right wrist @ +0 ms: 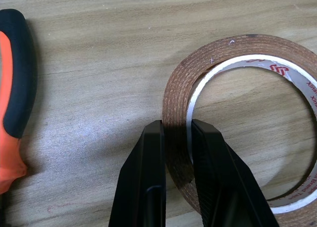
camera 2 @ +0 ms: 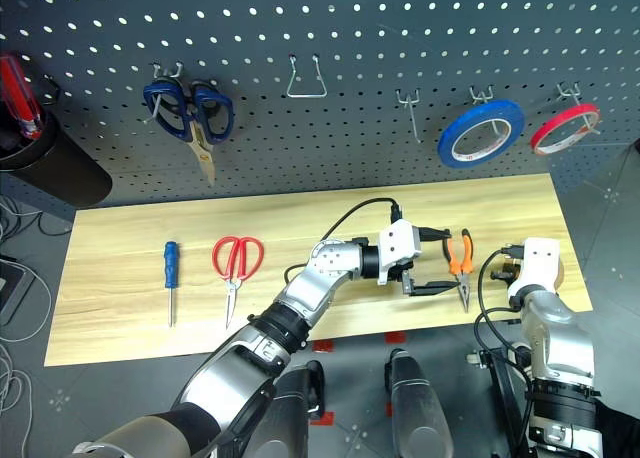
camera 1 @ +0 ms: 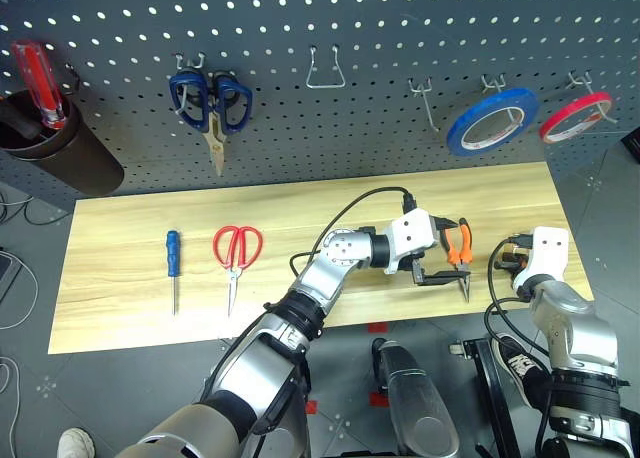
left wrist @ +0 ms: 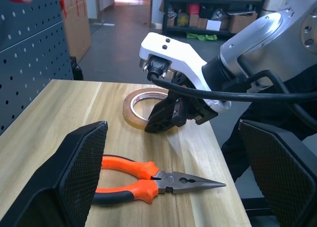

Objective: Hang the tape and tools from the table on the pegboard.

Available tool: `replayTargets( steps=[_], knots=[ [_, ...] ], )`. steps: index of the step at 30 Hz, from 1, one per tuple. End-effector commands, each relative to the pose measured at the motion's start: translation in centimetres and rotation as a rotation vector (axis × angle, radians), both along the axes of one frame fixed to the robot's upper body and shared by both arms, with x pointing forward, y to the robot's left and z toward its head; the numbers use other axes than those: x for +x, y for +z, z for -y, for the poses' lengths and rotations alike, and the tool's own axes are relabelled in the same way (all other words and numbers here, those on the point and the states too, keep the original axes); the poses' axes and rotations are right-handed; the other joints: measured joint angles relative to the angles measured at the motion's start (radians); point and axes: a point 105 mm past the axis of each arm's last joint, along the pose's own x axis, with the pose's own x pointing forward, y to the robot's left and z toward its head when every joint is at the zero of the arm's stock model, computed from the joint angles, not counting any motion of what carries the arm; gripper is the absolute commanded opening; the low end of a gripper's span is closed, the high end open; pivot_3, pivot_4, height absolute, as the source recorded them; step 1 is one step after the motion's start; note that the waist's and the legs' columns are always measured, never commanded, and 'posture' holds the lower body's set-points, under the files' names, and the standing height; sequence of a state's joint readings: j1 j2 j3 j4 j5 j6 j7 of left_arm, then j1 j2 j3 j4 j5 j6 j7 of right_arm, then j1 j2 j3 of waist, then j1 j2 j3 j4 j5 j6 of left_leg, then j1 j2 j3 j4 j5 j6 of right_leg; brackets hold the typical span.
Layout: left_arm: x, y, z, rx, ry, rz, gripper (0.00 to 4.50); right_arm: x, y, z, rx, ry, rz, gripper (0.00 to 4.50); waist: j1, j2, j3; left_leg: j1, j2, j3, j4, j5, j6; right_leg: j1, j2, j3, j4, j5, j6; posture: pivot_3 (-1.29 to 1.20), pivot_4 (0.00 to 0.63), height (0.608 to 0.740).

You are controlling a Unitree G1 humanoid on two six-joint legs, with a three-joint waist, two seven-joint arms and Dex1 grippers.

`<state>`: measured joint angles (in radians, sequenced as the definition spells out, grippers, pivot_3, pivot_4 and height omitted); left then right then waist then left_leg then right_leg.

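Hanging has not begun: the tan tape ring [right wrist: 237, 123], orange-and-black pliers [camera 1: 459, 248], red-handled scissors [camera 1: 236, 253] and small blue screwdriver [camera 1: 173, 263] all lie on the pale wooden tabletop [camera 1: 130, 238]. Beside the pliers, the right gripper [right wrist: 176, 138] is clamped on the ring's wall; the left gripper [camera 1: 437, 250] stands wide apart over them. In the head views the right arm largely hides the ring.

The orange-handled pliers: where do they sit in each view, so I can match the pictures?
Left eye: pliers on the table's right part, just past the left gripper.
Right eye: same spot.
Left wrist: lying flat between the open fingers.
Right wrist: a handle at the edge.
Shared landmark: the tan tape.
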<state>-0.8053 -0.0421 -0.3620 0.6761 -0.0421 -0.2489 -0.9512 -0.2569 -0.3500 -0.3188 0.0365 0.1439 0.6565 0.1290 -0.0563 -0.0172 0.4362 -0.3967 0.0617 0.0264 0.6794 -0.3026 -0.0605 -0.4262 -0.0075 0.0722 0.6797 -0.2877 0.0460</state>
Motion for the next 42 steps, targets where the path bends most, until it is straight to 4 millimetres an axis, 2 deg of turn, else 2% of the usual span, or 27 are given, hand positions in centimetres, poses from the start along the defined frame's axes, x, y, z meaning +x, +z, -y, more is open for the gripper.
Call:
replayTargets(
  steps=[1, 6, 11, 15, 18, 21, 28, 33, 38, 42],
  knots=[
    [-1.0, 0.6, 0.4, -0.036, -0.037, 0.003, 4.5, 0.0, 0.6, -0.2, -0.106, 0.028, 0.026, 0.45, -0.001, 0.0, 0.0, 0.0, 0.0, 0.0, 0.0, 0.0, 0.0, 0.0, 0.0, 0.0, 0.0, 0.0, 0.001, -0.1, 0.47, 0.74],
    [-1.2, 1.2, -0.4, -0.063, -0.014, -0.038, 4.5, -0.7, 2.1, -1.9, -0.214, 0.095, 0.097, 0.45, 0.0, 0.003, -0.002, -0.003, 0.0, 0.001, -0.001, 0.002, -0.004, -0.005, 0.0, 0.001, 0.001, 0.001, 0.001, -0.11, 0.413, 0.74],
    [-1.3, 2.9, -2.6, -0.125, 0.07, -0.11, 4.5, -2.3, 3.6, -4.9, -0.301, 0.167, 0.197, 0.45, -0.001, 0.007, -0.011, -0.012, 0.001, 0.001, -0.001, 0.003, -0.005, -0.016, 0.0, 0.0, 0.002, 0.001, 0.001, -0.09, 0.334, 0.74],
    [-1.2, 3.7, -5.0, -0.142, 0.165, -0.106, 4.5, -3.9, 4.4, -7.4, -0.408, 0.259, 0.289, 0.45, 0.002, 0.008, -0.039, -0.021, 0.0, 0.0, 0.0, 0.003, -0.005, -0.023, -0.001, -0.001, 0.002, 0.001, 0.0, -0.07, 0.285, 0.74],
    [-0.9, 4.0, -6.9, -0.146, 0.237, -0.105, 4.5, -5.4, 3.8, -9.1, -0.518, 0.361, 0.358, 0.45, 0.005, 0.007, -0.071, -0.022, -0.001, -0.001, 0.001, 0.003, -0.005, -0.024, -0.002, -0.002, 0.002, 0.001, 0.0, -0.05, 0.254, 0.74],
    [-1.0, 3.9, -8.9, -0.143, 0.299, -0.12, 4.5, -6.1, 4.2, -11.0, -0.622, 0.475, 0.471, 0.45, 0.01, 0.004, -0.101, -0.022, -0.002, -0.001, 0.001, 0.003, -0.004, -0.023, -0.002, -0.001, 0.001, 0.001, 0.0, -0.02, 0.227, 0.74],
    [-1.6, 3.6, -11.4, -0.17, 0.446, -0.147, 4.5, -4.4, 7.0, -14.5, -0.725, 0.597, 0.722, 0.45, 0.019, -0.002, -0.151, -0.017, -0.002, -0.002, 0.002, 0.004, -0.003, -0.017, -0.002, -0.002, 0.0, 0.004, 0.001, 0.03, 0.192, 0.74],
    [-1.6, 3.7, -11.6, -0.21, 0.518, -0.156, 4.5, -3.1, 8.8, -17.5, -0.767, 0.677, 0.879, 0.45, 0.034, -0.005, -0.169, -0.017, -0.002, -0.003, 0.002, 0.004, -0.003, -0.017, -0.002, -0.003, 0.001, 0.004, 0.001, 0.06, 0.18, 0.74],
    [-1.2, 4.3, -11.6, -0.231, 0.541, -0.144, 4.5, -1.7, 9.8, -18.3, -0.756, 0.685, 0.936, 0.45, 0.06, -0.007, -0.182, -0.017, -0.002, -0.003, 0.003, 0.004, -0.003, -0.016, -0.002, -0.003, 0.001, 0.004, -0.001, 0.08, 0.171, 0.74],
    [-0.8, 4.7, -11.5, -0.233, 0.54, -0.129, 4.5, -0.5, 10.1, -17.4, -0.739, 0.666, 0.923, 0.45, 0.064, -0.008, -0.191, -0.017, -0.002, -0.003, 0.003, 0.004, -0.003, -0.016, -0.002, -0.003, 0.001, 0.005, -0.002, 0.08, 0.166, 0.74]
  ],
)
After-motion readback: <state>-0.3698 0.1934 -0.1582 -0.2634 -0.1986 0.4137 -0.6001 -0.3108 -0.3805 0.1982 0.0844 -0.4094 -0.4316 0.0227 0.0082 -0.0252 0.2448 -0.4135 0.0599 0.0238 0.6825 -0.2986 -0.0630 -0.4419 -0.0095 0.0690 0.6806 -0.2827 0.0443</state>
